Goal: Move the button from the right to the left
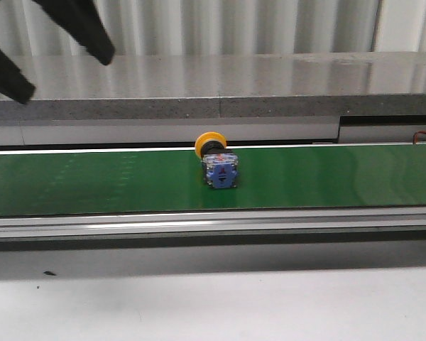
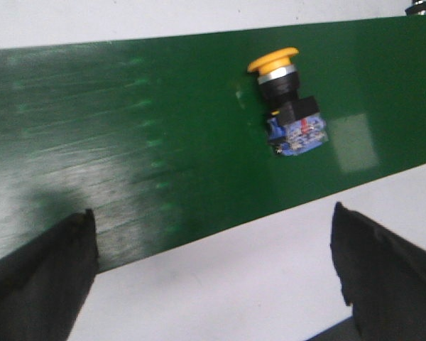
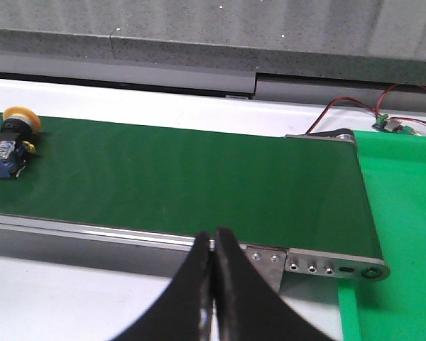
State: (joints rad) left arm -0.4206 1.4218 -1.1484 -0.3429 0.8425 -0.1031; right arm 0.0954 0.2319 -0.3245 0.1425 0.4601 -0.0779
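The button (image 1: 216, 160) lies on its side on the green conveyor belt (image 1: 92, 181), near the middle of the front view, with its yellow cap towards the back and its blue body towards the front. My left gripper (image 1: 65, 74) is open and empty, high up to the left of the button. In the left wrist view the button (image 2: 287, 106) lies on the belt (image 2: 128, 142), beyond the wide-open gripper (image 2: 213, 213). My right gripper (image 3: 213, 238) is shut and empty over the belt's near rail, and the button (image 3: 7, 142) lies far off at that view's edge.
A grey stone ledge (image 1: 234, 85) runs behind the belt. A metal rail (image 1: 199, 224) and white table (image 1: 234, 305) lie in front. At the belt's right end are a bright green plate (image 3: 405, 234) and a small wired circuit board (image 3: 390, 122).
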